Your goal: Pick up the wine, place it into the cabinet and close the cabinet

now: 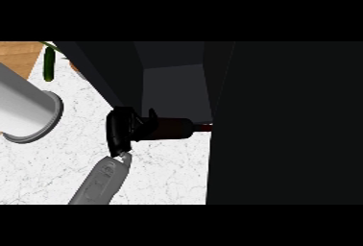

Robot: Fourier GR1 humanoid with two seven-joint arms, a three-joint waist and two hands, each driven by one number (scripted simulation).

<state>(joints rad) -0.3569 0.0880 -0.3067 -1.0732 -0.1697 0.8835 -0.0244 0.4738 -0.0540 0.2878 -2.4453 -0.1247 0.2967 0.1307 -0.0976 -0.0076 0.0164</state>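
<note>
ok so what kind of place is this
Probably a kitchen: a white marbled counter, a dark open cabinet standing on it, and a wine bottle at its opening.

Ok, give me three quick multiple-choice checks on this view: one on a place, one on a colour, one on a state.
1. Where is the grey cylinder? A) at the view's right edge B) at the view's left edge C) at the lower edge
2. What colour is the counter? A) white, veined B) red C) blue
3. The wine bottle is: A) standing alone B) out of sight C) held in the robot hand
Answers: B, it runs off the left side; A, a pale marbled top shows; C, black fingers curl round its base, neck toward the cabinet.
</note>
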